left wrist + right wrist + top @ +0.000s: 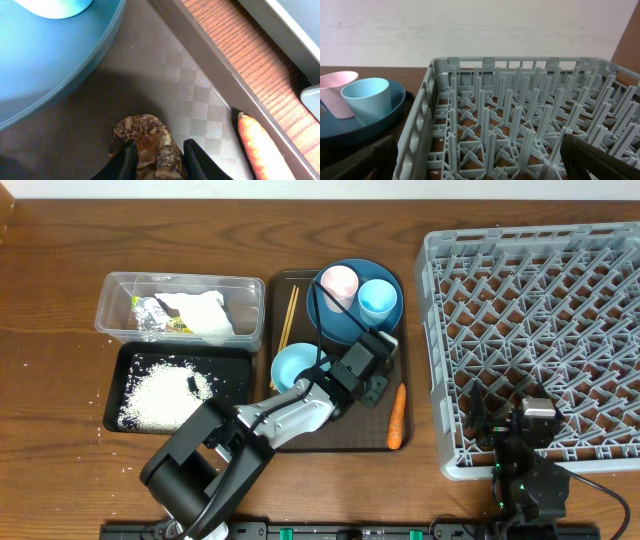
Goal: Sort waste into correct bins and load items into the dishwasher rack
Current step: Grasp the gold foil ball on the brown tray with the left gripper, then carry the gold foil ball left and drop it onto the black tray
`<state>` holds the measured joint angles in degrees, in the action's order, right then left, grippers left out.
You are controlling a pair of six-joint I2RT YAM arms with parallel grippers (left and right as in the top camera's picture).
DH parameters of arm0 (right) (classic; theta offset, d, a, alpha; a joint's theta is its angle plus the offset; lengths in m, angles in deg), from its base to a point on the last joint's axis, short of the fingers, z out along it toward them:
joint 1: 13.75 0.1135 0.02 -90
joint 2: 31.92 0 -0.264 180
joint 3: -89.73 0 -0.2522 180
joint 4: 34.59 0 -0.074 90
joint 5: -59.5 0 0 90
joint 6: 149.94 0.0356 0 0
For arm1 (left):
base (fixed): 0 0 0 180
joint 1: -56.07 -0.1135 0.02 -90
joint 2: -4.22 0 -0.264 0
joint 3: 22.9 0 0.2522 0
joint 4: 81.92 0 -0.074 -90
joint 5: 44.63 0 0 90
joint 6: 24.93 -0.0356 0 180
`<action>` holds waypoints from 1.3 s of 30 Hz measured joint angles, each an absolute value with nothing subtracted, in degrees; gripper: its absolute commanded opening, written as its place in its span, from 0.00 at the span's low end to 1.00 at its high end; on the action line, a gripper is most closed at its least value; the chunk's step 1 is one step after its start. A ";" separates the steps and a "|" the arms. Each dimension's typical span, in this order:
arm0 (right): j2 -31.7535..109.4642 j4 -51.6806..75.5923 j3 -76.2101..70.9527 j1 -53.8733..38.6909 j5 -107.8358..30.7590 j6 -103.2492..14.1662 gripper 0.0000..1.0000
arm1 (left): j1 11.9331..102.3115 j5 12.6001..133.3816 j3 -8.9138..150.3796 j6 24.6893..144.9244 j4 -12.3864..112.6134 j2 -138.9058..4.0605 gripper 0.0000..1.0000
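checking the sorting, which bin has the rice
The black tray, the bin nearer the robot: white rice is spread over it. The clear tub behind it holds tissue and foil, with no rice visible.

A dark brown wood grain is shown by the counter (pixel 50 270). At the right of the overhead frame, the rack (pixel 530 310) is seen in plain grey, patterned as an open lattice. The plate (pixel 358 268) is coloured dark blue. A pale pink cup (pixel 338 281), a light blue cup (pixel 378 297) and a light blue bowl (pixel 293 365) are seen. A fine checked weave is carried by the brown serving tray (pixel 200 100). The lump (pixel 147 142) is mottled brown and tan, the carrot (pixel 260 150) orange. White rice (pixel 165 392) is set off by the black tray (pixel 235 365).
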<state>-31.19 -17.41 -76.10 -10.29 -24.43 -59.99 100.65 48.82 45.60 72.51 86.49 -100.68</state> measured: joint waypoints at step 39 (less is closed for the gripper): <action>-31.19 -17.41 -76.10 -10.29 -24.45 -59.99 0.99 | 74.95 29.30 45.62 78.72 51.83 -67.24 0.06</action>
<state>-31.19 -17.41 -76.10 -10.29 -24.45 -59.99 74.95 29.30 45.62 78.72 51.83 -67.24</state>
